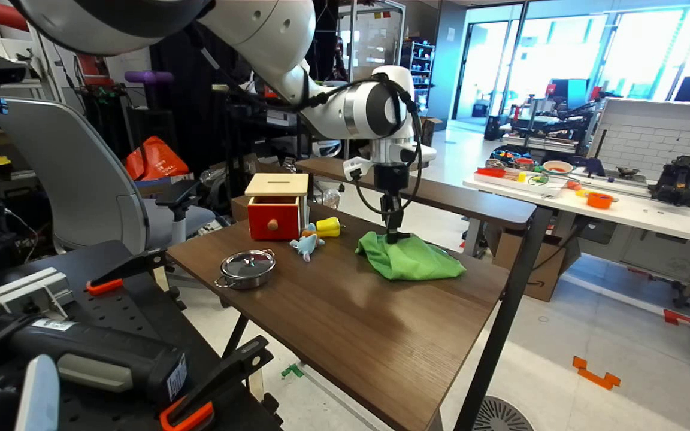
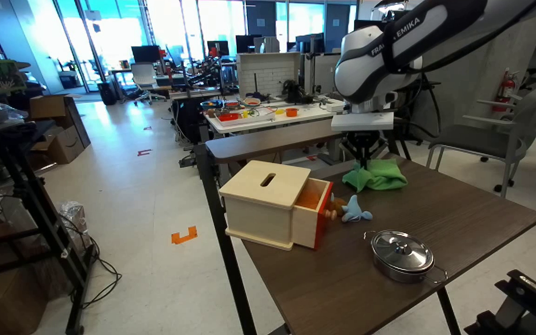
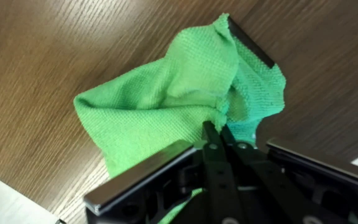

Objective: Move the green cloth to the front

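The green cloth (image 1: 420, 261) lies crumpled and folded on the brown table, and it also shows in an exterior view (image 2: 385, 176). In the wrist view the cloth (image 3: 148, 130) spreads ahead of and to the left of the fingers, with a teal underside and a dark strip at its far corner. My gripper (image 3: 218, 126) points down at the cloth, its fingertips close together with a fold of cloth pinched between them. In both exterior views the gripper (image 1: 395, 234) is down at the cloth (image 2: 363, 164). Part of the cloth is hidden under the gripper.
A wooden box (image 2: 263, 186) with a red drawer (image 1: 274, 219) pulled partly open stands on the table. A blue plush toy (image 1: 307, 244), a yellow object (image 1: 328, 227) and a lidded metal pot (image 1: 248, 269) are nearby. A raised brown shelf (image 1: 441, 191) runs along one table edge.
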